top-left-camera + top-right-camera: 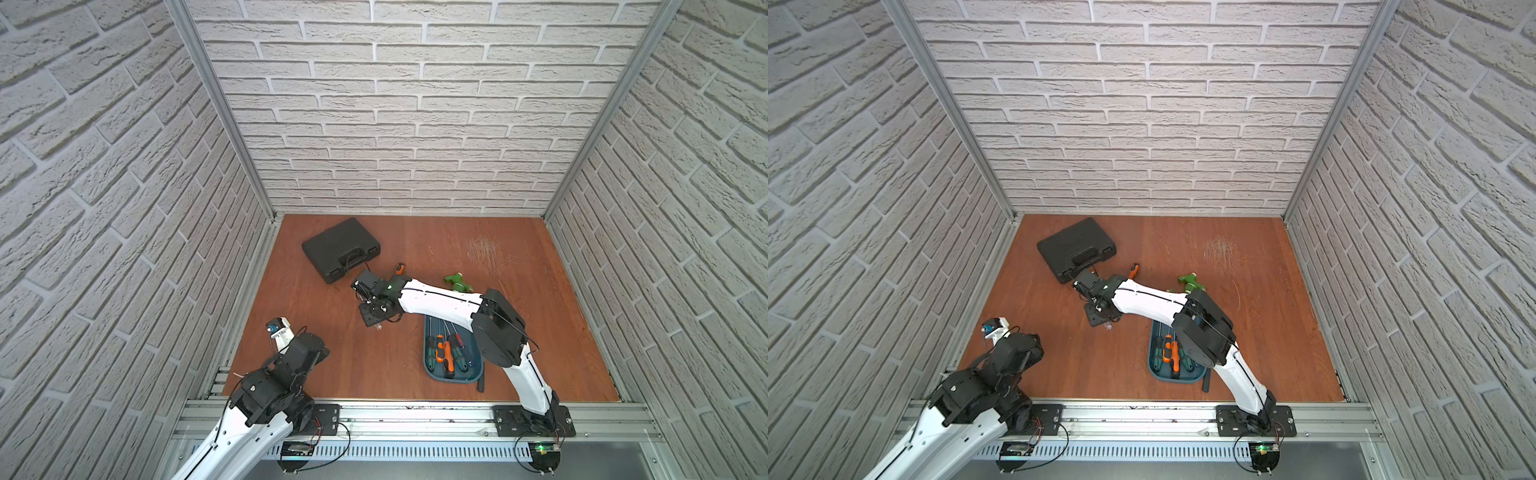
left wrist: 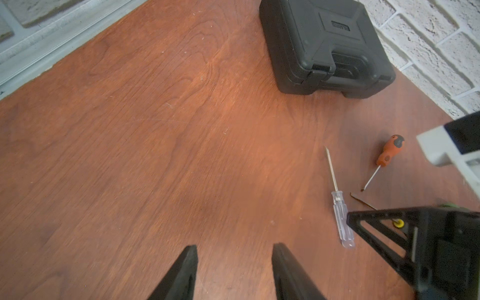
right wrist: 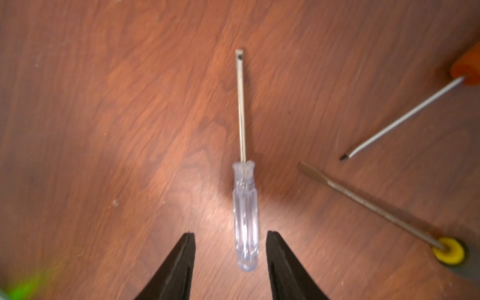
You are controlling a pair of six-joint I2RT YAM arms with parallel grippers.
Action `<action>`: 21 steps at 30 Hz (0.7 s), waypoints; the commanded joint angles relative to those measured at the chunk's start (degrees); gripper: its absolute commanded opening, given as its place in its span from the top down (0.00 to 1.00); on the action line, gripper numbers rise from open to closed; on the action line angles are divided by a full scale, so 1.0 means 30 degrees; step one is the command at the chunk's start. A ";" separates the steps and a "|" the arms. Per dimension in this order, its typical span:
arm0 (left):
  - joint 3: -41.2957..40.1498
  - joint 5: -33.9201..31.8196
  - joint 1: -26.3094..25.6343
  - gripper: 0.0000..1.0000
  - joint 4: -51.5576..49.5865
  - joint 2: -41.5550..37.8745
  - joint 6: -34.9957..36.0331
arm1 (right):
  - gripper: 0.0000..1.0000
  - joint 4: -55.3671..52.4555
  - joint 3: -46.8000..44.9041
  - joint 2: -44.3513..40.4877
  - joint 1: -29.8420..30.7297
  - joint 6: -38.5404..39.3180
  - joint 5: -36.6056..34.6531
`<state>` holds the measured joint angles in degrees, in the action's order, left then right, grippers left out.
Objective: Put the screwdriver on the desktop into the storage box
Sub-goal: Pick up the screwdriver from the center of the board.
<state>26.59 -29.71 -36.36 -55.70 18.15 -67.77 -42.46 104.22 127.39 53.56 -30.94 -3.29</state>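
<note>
A clear-handled screwdriver (image 3: 245, 220) lies flat on the reddish-brown desktop (image 1: 374, 374). My right gripper (image 3: 230, 233) hangs open just over it. The end of its handle sits between the two fingers, with a gap on each side. In the left wrist view the same screwdriver (image 2: 342, 220) lies beside a right finger (image 2: 389, 228). The teal storage box (image 1: 457, 379) (image 1: 1167, 376) stands near the front, partly under the right arm, with several screwdrivers in it. My left gripper (image 2: 234, 246) is open over bare wood at the left, holding nothing.
An orange-handled screwdriver (image 1: 400, 268) (image 3: 467, 70) and a yellow-collared flat-blade one (image 3: 449, 250) lie close to the clear one. A black tool case (image 1: 340, 249) (image 2: 324, 46) sits at the back left. A green object (image 1: 457, 281) lies behind the right arm. Brick walls enclose three sides.
</note>
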 commanded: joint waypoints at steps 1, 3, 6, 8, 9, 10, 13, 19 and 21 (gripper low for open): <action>-0.0220 0.0718 0.0317 0.48 0.0611 0.0341 0.0712 | 0.51 -0.1494 0.1178 0.0782 -0.0158 0.1028 0.0728; -0.0321 0.0901 0.0412 0.48 0.0935 0.0502 0.0769 | 0.52 -0.2164 0.1978 0.1402 -0.0158 0.1248 0.0689; -0.0394 0.1115 0.0518 0.48 0.1160 0.0775 0.0811 | 0.53 -0.2876 0.2859 0.2128 -0.0158 0.1435 0.0542; -0.0396 0.1105 0.0540 0.48 0.1246 0.0861 0.0878 | 0.54 -0.3323 0.3447 0.2532 -0.0130 0.1534 0.0313; -0.0396 0.1060 0.0532 0.48 0.1251 0.0863 0.0927 | 0.55 -0.3590 0.3711 0.2721 -0.0131 0.1543 0.0144; -0.0377 0.0981 0.0571 0.48 0.1225 0.0863 0.1099 | 0.56 -0.3937 0.4116 0.2984 -0.0111 0.1572 0.0074; -0.0206 0.0658 0.0716 0.48 0.1009 0.0915 0.1629 | 0.59 -0.4250 0.4591 0.3388 -0.0088 0.1692 0.0106; -0.0074 0.0731 0.0985 0.48 0.1185 0.1293 0.2183 | 0.72 -0.4447 0.5027 0.3940 -0.0015 0.1661 0.0220; -0.0042 0.0837 0.1005 0.48 0.1281 0.1335 0.2196 | 0.73 -0.4590 0.5073 0.4029 -0.0005 0.1608 0.0161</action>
<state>25.89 -26.92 -33.78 -53.65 21.80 -62.61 -54.46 118.63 138.34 53.08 -26.15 -2.44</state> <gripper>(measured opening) 0.519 0.279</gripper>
